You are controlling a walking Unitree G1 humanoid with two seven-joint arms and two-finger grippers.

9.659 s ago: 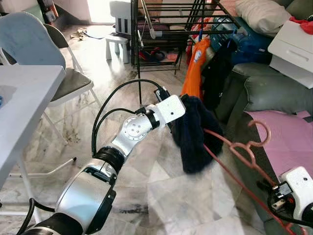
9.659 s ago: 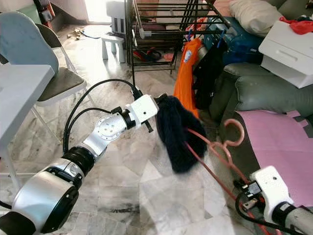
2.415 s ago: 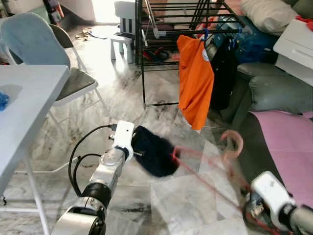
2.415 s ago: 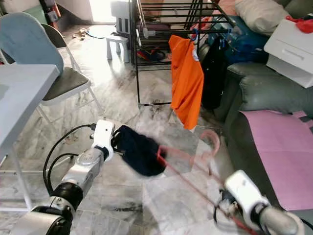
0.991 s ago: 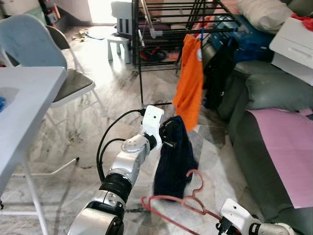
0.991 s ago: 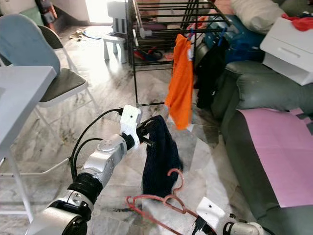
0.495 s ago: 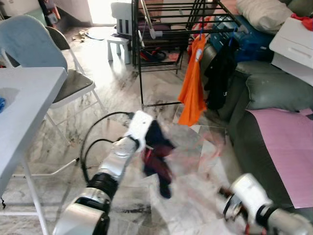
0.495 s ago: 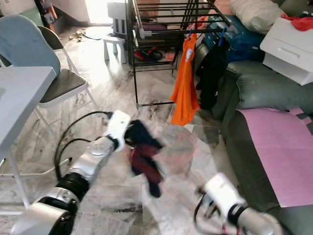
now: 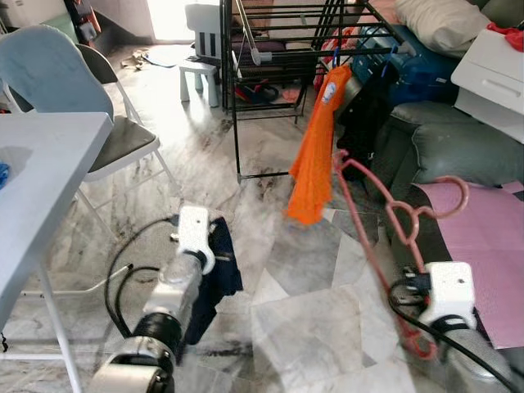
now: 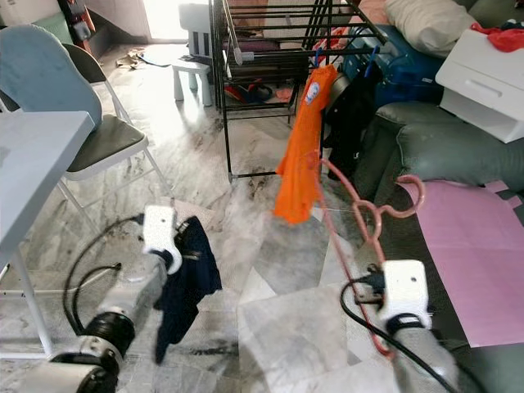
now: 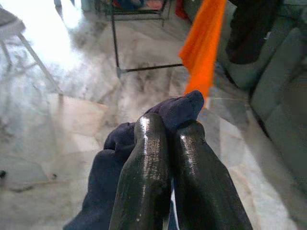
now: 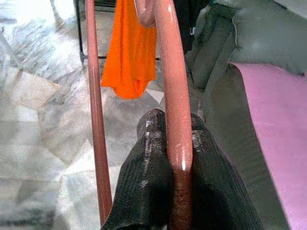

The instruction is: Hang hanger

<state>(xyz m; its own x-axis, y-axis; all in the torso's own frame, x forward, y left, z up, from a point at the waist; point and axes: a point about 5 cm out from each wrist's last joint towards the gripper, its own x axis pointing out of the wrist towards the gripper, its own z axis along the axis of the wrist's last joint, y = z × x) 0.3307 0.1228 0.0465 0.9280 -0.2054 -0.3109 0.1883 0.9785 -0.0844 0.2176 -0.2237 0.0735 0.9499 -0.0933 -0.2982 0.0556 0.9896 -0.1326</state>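
A pink plastic hanger (image 9: pixel 366 237) stands nearly upright at the right, its hook (image 9: pixel 446 196) over the pink mat. My right gripper (image 12: pixel 173 125) is shut on one of its rods low down. Nothing hangs on the hanger. At the lower left, my left gripper (image 11: pixel 168 125) is shut on a dark navy garment (image 9: pixel 214 278), which droops from it toward the marble floor. The black drying rack (image 9: pixel 286 24) stands further back, with an orange shirt (image 9: pixel 315 155) and a black garment (image 9: pixel 368 106) hanging from it.
A grey-green sofa (image 9: pixel 458 147) and the pink mat (image 9: pixel 491 237) lie to the right, with a white drawer unit (image 9: pixel 491 74) behind. On the left are a white table (image 9: pixel 33 164) and a folding chair (image 9: pixel 49 74). A white stool (image 9: pixel 201 70) sits near the rack.
The navy garment has come apart from the hanger. My left arm has dropped low and left with the garment. My right gripper has swung the bare hanger upright at the right.
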